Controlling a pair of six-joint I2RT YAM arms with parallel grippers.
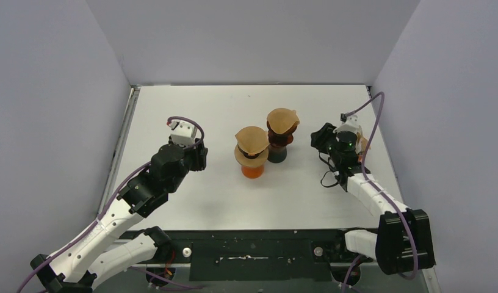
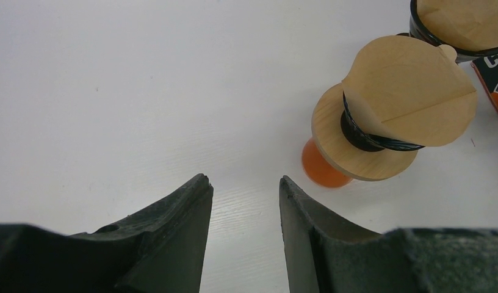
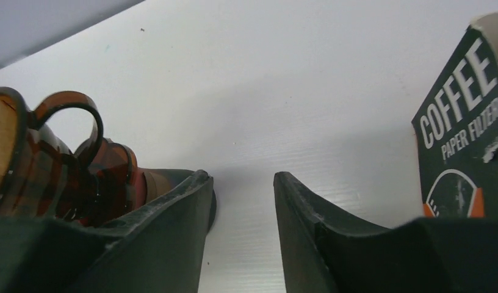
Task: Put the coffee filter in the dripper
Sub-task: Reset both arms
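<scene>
Two drippers stand mid-table, each with a tan paper coffee filter in it. The far amber glass dripper (image 1: 279,138) (image 3: 51,165) holds a filter (image 1: 282,119) (image 2: 466,21). My right gripper (image 1: 320,137) (image 3: 241,175) is open and empty just right of it, low over the table. The nearer dripper (image 1: 252,160) (image 2: 356,137) has a wooden collar and an orange base, with a filter (image 1: 252,140) (image 2: 411,91) on top. My left gripper (image 1: 202,155) (image 2: 243,180) is open and empty to the left of it, apart from it.
A dark green box (image 3: 460,140) (image 2: 494,79) printed "COFFEE PAPER FILTER" stands close beside the right wrist. Grey walls enclose the table (image 1: 191,110) on the left, back and right. The arm bases sit at the near edge.
</scene>
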